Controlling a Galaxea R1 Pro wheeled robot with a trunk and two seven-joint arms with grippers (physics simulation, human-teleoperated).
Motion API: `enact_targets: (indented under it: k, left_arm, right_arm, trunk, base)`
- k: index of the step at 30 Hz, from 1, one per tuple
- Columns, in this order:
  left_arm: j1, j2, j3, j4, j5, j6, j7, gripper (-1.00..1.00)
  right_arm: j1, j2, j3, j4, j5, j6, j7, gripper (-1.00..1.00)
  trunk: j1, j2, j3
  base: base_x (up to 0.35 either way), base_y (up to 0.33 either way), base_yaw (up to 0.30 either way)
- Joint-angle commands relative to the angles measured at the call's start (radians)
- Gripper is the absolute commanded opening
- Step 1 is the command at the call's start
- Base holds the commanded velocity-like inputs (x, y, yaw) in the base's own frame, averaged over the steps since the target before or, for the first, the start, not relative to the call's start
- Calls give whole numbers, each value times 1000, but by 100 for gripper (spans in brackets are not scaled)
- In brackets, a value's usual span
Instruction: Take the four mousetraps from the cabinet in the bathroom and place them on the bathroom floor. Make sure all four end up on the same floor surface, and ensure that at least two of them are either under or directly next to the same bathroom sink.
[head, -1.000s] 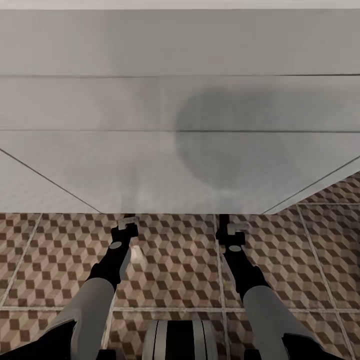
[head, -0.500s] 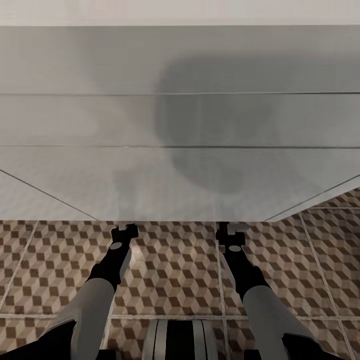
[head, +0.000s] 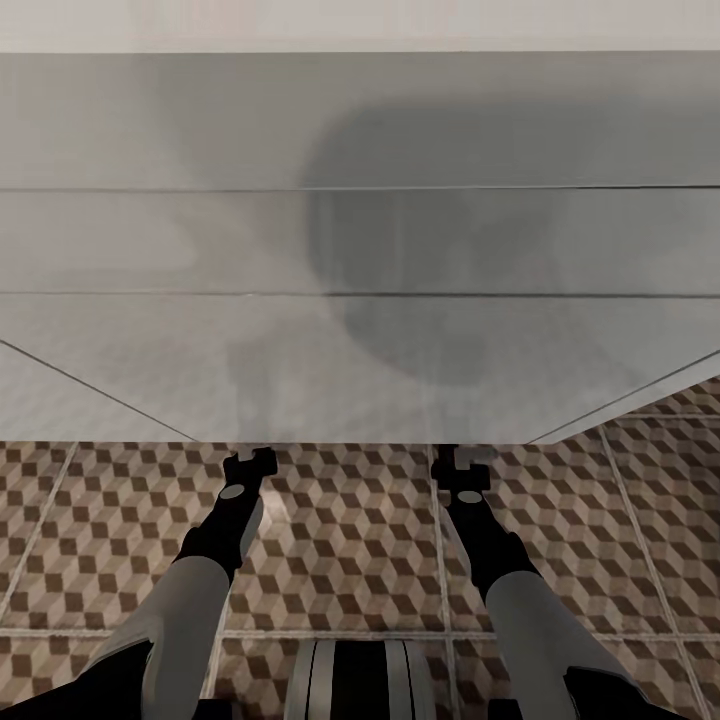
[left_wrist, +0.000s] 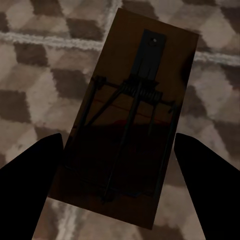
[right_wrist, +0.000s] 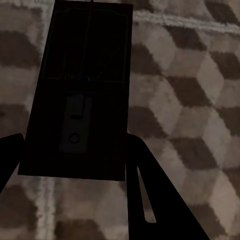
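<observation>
Cube-patterned bathroom floor (head: 340, 540) fills the near part of the head view, and a wide white flat-fronted body (head: 360, 250) rises at the far side, its lower edge just past both claw tips; whether this is the sink vanity cannot be settled from here, since no basin or faucet shows.

On the left, the left claw (head: 250, 463) points toward the base of that white body. Its wrist view shows a mousetrap (left_wrist: 131, 120) lying between the two dark fingers (left_wrist: 30, 185), spring and wire bar visible, tiles behind it. The fingers stand on either side of the board, so I judge the claw clamped on it, though the contact itself is in shadow.

On the right, the right claw (head: 458, 465) sits level with the left one, also near the foot of the white body. Its wrist view shows a second mousetrap (right_wrist: 80, 90), very dark, between the fingers (right_wrist: 150, 195); I judge it held as well, again with the contact in shadow.

Risks from here: if the white front is not the sink's, releasing both traps here would miss the requirement for two beside the same sink. Letting go from height could make a board bounce, flip or slide off. Driving closer could knock the claws or the protruding boards against the white front and twist a trap out of its grip. Both boards look gripped near one end, so a jolt could swing them loose.
</observation>
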Motion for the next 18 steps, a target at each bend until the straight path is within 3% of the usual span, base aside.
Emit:
enact_targets:
  k: [1,12,18]
  left_arm:
    - [-1,-1,7,1,-10,-4,0,-100]
    - [-1,1,7,3,-9,-3,0,-100]
    - [-1,3,7,3,-9,-2,0,-100]
  right_arm:
    - [0,1,-3,-1,8,5,0,-100]
    - [0,1,-5,13,1,21,-8,-100]
    - [0,1,-5,28,1,-25,-6,-100]
  trunk:
    - [0,0,-1]
    - [0,0,-1]
    - [0,0,-1]
  base:
    - [0,0,0]
    - [0,0,0]
    - [0,0,0]
